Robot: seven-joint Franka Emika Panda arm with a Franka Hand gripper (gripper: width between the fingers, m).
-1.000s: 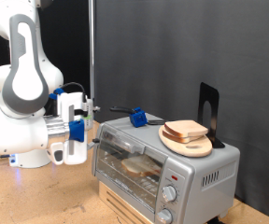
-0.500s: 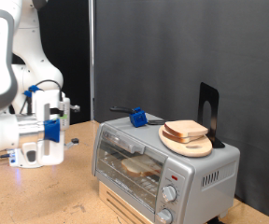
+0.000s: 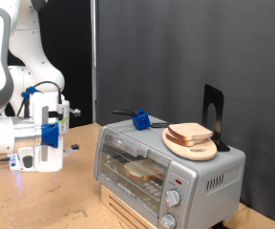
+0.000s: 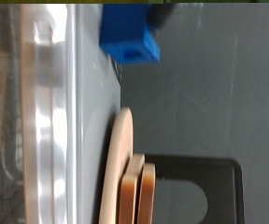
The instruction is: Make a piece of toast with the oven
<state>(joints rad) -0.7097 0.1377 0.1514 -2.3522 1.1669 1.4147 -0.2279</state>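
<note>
The silver-grey oven [image 3: 166, 170] stands at the exterior view's right with its glass door shut. A slice of bread [image 3: 142, 173] shows through the glass on the rack. On the oven's top, a round wooden plate [image 3: 202, 151] carries two stacked slices of toast [image 3: 189, 133]. In the wrist view the toast [image 4: 140, 194] shows edge-on as two stacked slices on the plate [image 4: 121, 159]. My gripper [image 3: 74, 130] is at the exterior view's left, well clear of the oven, its fingers apart, pointing at the oven and empty. The fingers do not show in the wrist view.
A blue block with a dark handle [image 3: 139, 120] lies on the oven's top, also in the wrist view [image 4: 130, 42]. A black stand [image 3: 213, 113] rises behind the plate. The oven sits on a wooden box [image 3: 128, 212]. A wooden table [image 3: 32, 200] stretches below the arm.
The arm has drawn back from the oven toward the exterior view's left. The gripper stays empty. The oven, plate and toast have not moved.
</note>
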